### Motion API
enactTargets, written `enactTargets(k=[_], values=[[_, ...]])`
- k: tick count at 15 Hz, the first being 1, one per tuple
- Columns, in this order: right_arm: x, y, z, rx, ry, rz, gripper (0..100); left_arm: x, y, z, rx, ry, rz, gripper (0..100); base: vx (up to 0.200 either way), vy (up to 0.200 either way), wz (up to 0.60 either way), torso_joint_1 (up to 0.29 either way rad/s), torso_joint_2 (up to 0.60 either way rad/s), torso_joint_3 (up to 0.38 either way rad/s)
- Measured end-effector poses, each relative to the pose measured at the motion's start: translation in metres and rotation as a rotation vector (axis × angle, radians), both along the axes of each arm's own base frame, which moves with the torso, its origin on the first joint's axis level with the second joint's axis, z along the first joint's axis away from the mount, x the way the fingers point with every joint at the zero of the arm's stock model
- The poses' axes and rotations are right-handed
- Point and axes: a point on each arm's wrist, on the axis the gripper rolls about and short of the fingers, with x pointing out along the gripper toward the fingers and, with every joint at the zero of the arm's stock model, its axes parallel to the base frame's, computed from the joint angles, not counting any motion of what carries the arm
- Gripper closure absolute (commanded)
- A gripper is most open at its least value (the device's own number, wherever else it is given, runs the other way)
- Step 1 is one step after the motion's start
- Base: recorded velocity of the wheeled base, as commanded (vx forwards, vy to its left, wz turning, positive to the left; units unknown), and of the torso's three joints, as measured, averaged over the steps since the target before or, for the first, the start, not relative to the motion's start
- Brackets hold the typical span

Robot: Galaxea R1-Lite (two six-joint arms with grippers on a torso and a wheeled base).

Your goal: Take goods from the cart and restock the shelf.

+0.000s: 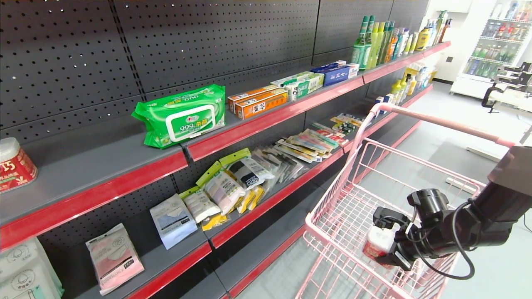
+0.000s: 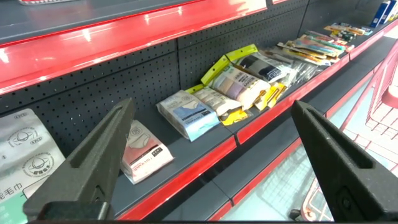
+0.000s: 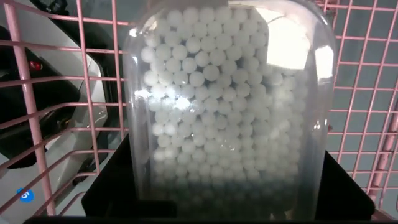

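You had the shelf [image 1: 104,149] spanning 9 to 1 o'clock, cart [image 1: 440,123] at 4, swab jar [image 1: 376,244] held in the right gripper.

Large white numerals and Chinese characters are showing on the flap label of the green wet-wipes pack [image 1: 179,116]. A letter, a numeral and white characters are standing on the red wrap of the tub [image 1: 14,166] at the left end of the upper shelf [image 1: 95,164]. Black characters are running along the orange cartons [image 1: 261,102]. White lettering is showing on the blue boxes [image 1: 336,73]. The red label on the jar of white beads [image 1: 377,246] is appearing too small to read.
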Motion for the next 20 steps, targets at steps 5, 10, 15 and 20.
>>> enactTargets(k=[5, 10, 15, 20], values=[[-0.008, -0.008, 0.028, 0.042, -0.06, -0.071, 100, 0.0, 0.0, 0.0, 0.0, 0.0, 0.0, 0, 0.0, 0.0, 0.0, 0.0, 0.0, 0.0], [-0.021, -0.012, 0.08, 0.11, -0.19, -0.208, 100, 0.0, 0.0, 0.0, 0.0, 0.0, 0.0, 0, 0.0, 0.0, 0.0, 0.0, 0.0, 0.0], [-0.062, -0.011, 0.114, 0.105, -0.289, -0.23, 100, 0.0, 0.0, 0.0, 0.0, 0.001, 0.0, 0, 0.0, 0.0, 0.0, 0.0, 0.0, 0.0], [-0.096, -0.018, 0.135, 0.094, -0.385, -0.268, 100, 0.0, 0.0, 0.0, 0.0, 0.001, 0.0, 0, 0.0, 0.0, 0.0, 0.175, -0.4, -0.222]])
